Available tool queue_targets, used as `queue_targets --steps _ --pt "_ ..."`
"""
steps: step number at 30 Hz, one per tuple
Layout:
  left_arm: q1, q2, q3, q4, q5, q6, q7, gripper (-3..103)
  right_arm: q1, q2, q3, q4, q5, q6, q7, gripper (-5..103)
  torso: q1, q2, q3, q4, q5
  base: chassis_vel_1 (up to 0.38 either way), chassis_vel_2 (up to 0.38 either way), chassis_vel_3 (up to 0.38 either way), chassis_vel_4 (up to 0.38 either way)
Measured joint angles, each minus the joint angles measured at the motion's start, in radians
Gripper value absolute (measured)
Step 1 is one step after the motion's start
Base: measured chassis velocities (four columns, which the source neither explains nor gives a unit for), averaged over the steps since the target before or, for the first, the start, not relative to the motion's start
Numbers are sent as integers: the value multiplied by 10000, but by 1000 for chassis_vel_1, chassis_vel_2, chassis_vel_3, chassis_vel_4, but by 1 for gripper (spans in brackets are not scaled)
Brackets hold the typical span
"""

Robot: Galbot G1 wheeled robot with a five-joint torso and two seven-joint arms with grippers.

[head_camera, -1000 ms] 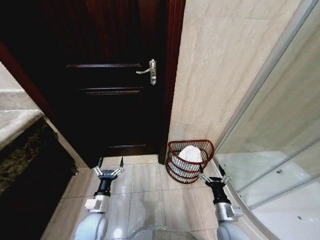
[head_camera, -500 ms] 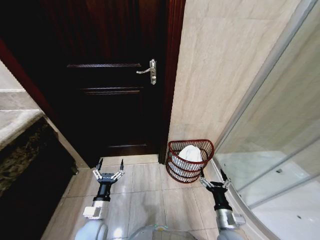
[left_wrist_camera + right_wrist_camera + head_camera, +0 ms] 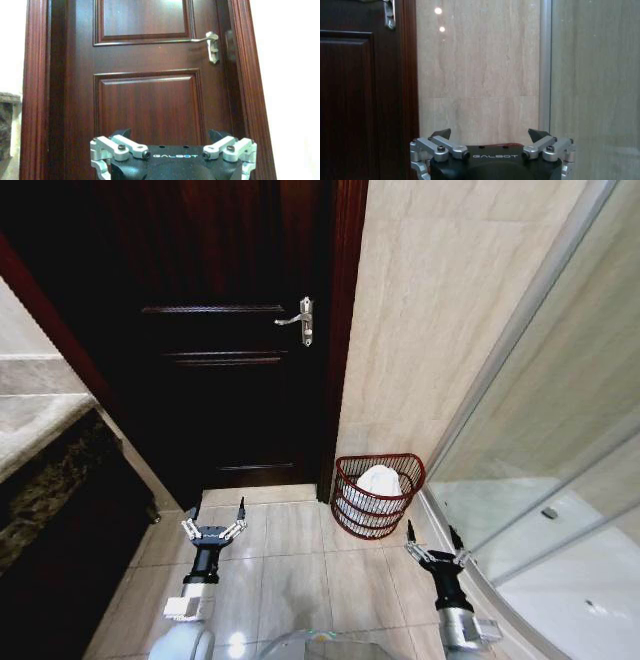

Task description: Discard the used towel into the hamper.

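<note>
Towel [image 3: 379, 478] in hamper [image 3: 352, 515] (by door); L gripper [image 3: 213, 523], R gripper [image 3: 433, 544] fingers spread, empty

Both arms low, fwd, left gripper [image 3: 213, 523] spread wide, right gripper [image 3: 434, 543] spread wide, nothing held

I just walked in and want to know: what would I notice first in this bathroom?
Probably the red wire hamper on the floor in the corner by the dark door, with a white towel lying inside. Then two open robot claws low down: the left gripper before the door, the right gripper beside the shower glass.
</note>
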Motion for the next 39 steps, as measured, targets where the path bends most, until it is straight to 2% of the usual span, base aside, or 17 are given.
queue_targets --steps 8,21,34,39 --pt "72 -59 52 -242 51 -16 0 100 -62 27 -278 -8 -103 148 234 100 0 0 0 1 0 46 -44 -45 35" --pt "209 -176 209 -202 284 -266 179 100 -833 -191 -405 369 -118 839 808 100 0 0 0 1 1 46 -49 -55 44" --pt "172 -159 182 -124 277 -354 118 100 -1078 -125 -607 441 -357 1097 964 100 0 -1 1 1 0 -5 -72 -62 -4" --pt "176 -189 214 -124 352 -385 138 100 -1359 -283 -789 605 99 1144 795 100 -1 0 0 0 -1 -45 -109 -109 -36"
